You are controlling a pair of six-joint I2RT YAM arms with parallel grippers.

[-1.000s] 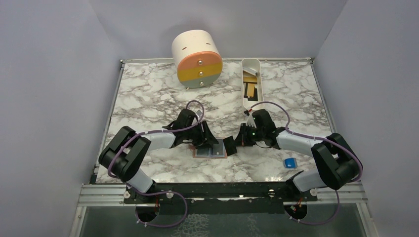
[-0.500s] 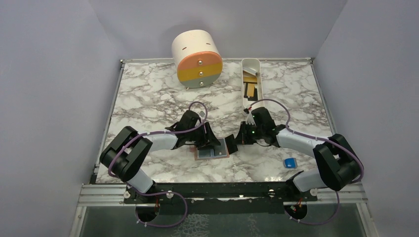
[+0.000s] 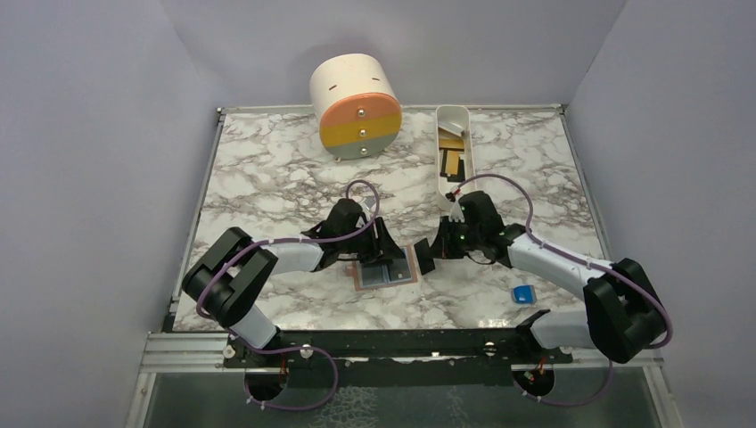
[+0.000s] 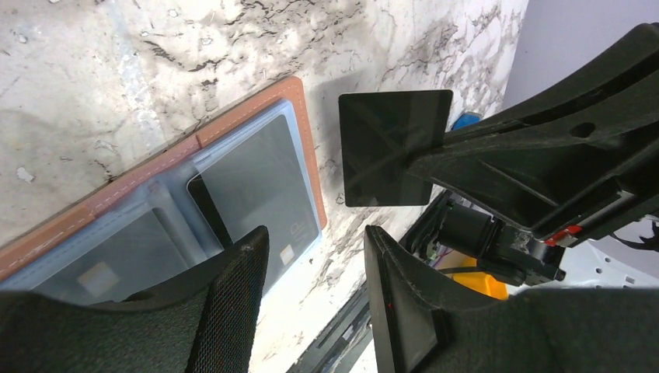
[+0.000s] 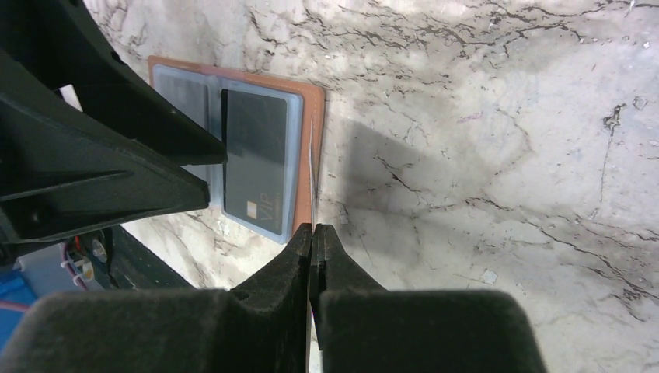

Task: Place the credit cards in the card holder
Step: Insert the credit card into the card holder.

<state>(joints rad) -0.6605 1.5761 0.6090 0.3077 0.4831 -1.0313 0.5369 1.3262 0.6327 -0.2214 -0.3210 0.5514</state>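
The card holder [image 3: 385,273] lies open and flat on the marble, brown rim around light-blue sleeves [image 4: 268,175]. A dark credit card [image 5: 256,159] marked VIP sits in its right sleeve. My left gripper [image 4: 311,299] hovers over the holder [image 4: 307,148], open, with nothing between its fingers [image 4: 233,303]. My right gripper [image 5: 312,233] is shut on a black credit card [image 4: 392,148], held edge-on [image 5: 312,167] just past the holder's right rim [image 5: 311,116]. In the top view that card [image 3: 423,259] hangs beside the holder, at the right gripper's [image 3: 431,254] tips.
A long white tray [image 3: 470,152] at the back holds more tan and black cards [image 3: 451,159]. A round white drawer unit [image 3: 355,105] stands at the back centre. A small blue block [image 3: 522,293] lies at the front right.
Both grippers have shifted slightly to the right. The black card stays in the right gripper, still close to the holder's right rim. The left jaws have not changed.
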